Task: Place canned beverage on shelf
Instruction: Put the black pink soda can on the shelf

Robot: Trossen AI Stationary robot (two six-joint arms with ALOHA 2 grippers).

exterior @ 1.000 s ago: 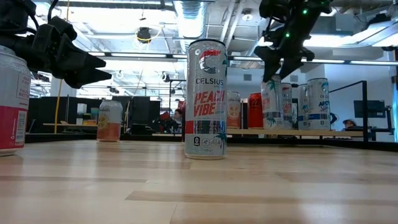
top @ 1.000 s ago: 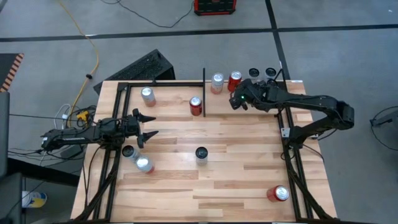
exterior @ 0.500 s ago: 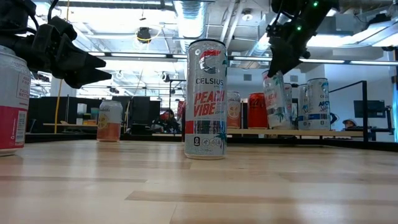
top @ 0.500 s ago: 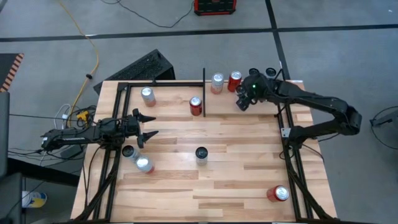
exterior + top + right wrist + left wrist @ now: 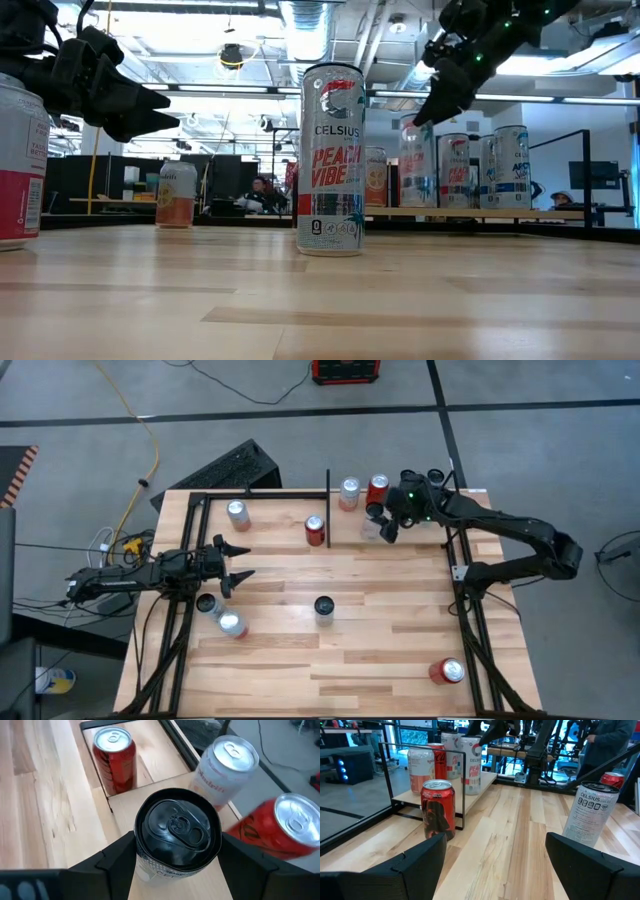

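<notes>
**Setting the black-topped can down on the shelf**

From above, you are working the right gripper [image 5: 389, 523] over the shelf [image 5: 470, 493] at the table's far right end, just beside the silver can [image 5: 349, 491] and red can [image 5: 377, 488] standing there. Your left gripper [image 5: 236, 562] is waiting over the table's left side, jaws spread wide and holding nothing.

At table height, the held can [image 5: 417, 168] is hanging close to upright, its base near the shelf board; whether it is touching, you cannot tell. The tall Celsius can [image 5: 331, 160] is standing well in front, out of your way.

Through your right wrist camera, the fingers [image 5: 118, 854] are clasping the black-topped can [image 5: 178, 832] on both sides, with the neighbouring cans close by.

Be lowering straight down and keeping the can plumb. Be watching the gap to the neighbours, since a sideways nudge could likely topple them. Only be releasing once the base is sitting flat.
</notes>
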